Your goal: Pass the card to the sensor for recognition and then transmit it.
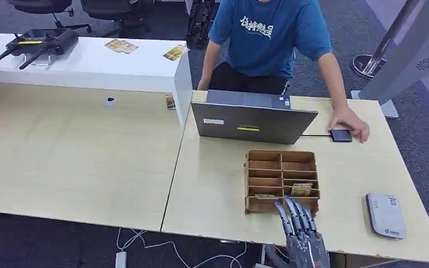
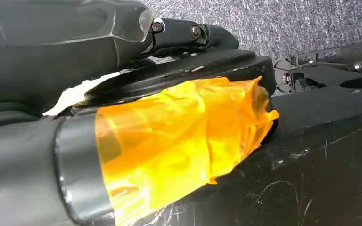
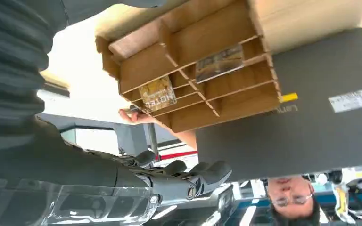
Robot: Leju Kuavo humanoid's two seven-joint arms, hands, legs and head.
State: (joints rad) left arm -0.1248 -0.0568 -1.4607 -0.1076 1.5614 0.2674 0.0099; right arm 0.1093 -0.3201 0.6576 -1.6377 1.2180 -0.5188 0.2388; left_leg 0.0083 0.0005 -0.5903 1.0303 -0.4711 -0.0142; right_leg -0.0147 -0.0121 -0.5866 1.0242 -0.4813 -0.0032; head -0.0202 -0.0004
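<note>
A brown cardboard organizer with several slots stands on the table in front of the laptop. A yellow card stands in a near right slot, and a second card lies in a near left slot. My right hand reaches from below with fingers stretched out, fingertips at the organizer's near edge, holding nothing. The right wrist view has the organizer, a yellow card, another card and my right hand. The white card sensor lies to the right. My left hand hangs down, holding nothing.
A person in a blue shirt sits behind the grey laptop, one hand on a small black device. A white raised desk at the back left carries a black router and loose cards. The table's near edge is close below my hand.
</note>
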